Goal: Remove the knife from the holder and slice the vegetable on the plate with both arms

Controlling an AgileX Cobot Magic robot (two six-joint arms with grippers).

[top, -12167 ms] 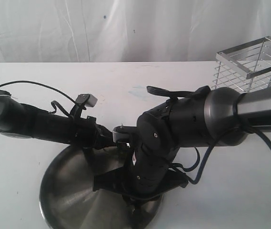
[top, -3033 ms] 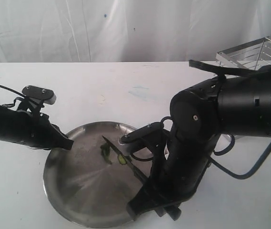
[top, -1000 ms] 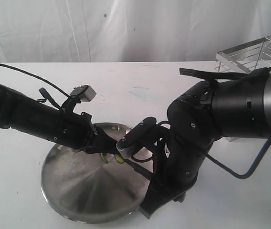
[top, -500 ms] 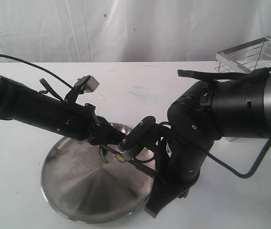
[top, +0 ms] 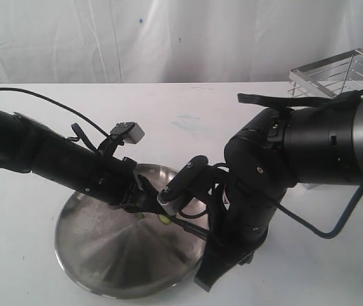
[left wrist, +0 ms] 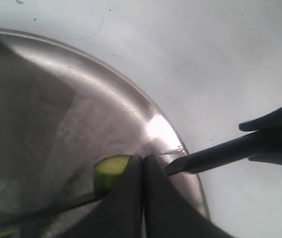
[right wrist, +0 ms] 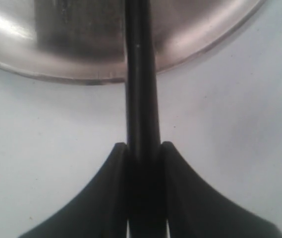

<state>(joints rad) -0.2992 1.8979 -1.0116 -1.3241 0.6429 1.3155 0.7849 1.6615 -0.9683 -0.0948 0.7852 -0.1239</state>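
Left gripper (top: pixel 144 203), centre-left of the exterior frame, reaches onto the steel plate (top: pixel 79 255); its fingers (left wrist: pixel 131 198) are pressed together on a green chili piece (left wrist: pixel 108 172), pinning it near the rim. At centre, the knife (left wrist: pixel 220 152) lies low across the plate beside that piece, blade extending past it. Right gripper (right wrist: pixel 143 153) is clamped on the knife's dark handle. Wire holder (top: pixel 334 80), upper right, appears empty. Judgement: knife retrieval done, slicing underway; a separate sliver (top: pixel 164 218) suggests at least one cut made, more may remain.
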